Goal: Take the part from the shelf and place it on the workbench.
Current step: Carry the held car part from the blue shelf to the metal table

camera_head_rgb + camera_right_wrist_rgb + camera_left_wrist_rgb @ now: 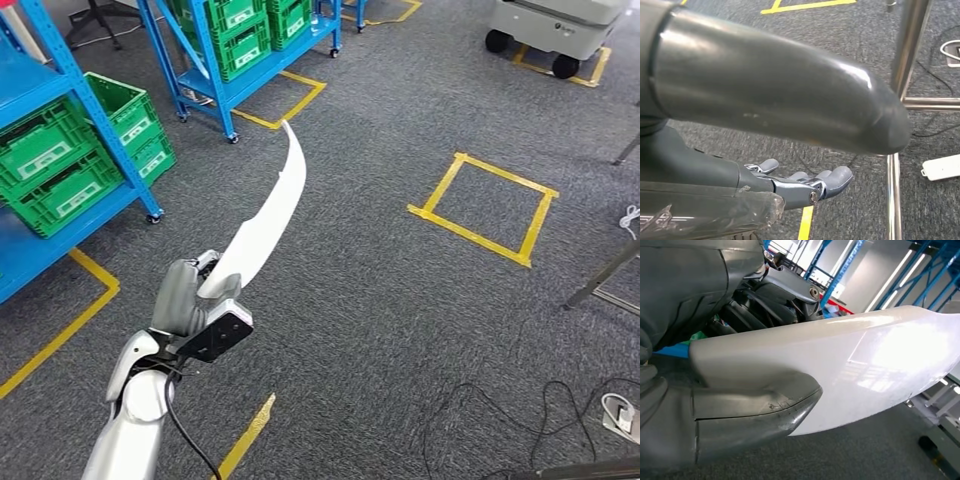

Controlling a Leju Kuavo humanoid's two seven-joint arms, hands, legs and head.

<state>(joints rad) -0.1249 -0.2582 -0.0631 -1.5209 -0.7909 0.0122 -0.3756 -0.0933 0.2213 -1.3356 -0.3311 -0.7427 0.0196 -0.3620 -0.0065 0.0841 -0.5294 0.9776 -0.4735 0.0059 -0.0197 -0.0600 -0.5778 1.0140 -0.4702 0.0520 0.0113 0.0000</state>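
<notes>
A long, curved white part [264, 220] tapers to a point over the grey carpet. My left hand [185, 295] grips its wide lower end. Up close in the left wrist view, the glossy white part [851, 365] lies clamped between the thick grey thumb [753, 415] and the darker fingers [768, 295] behind it. In the right wrist view my right hand [791, 150] hangs above the carpet. Its thumb is stretched out straight, its fingers [828, 181] are extended and apart, and nothing is in it.
Blue shelves [98, 135] with green crates [53, 165] stand at the left and far left. Yellow tape marks a square [483, 205] on the carpet. A white wheeled unit [558, 25] sits far right. Metal legs [900, 100], cables [528, 410] and a power strip [940, 167] lie to the right.
</notes>
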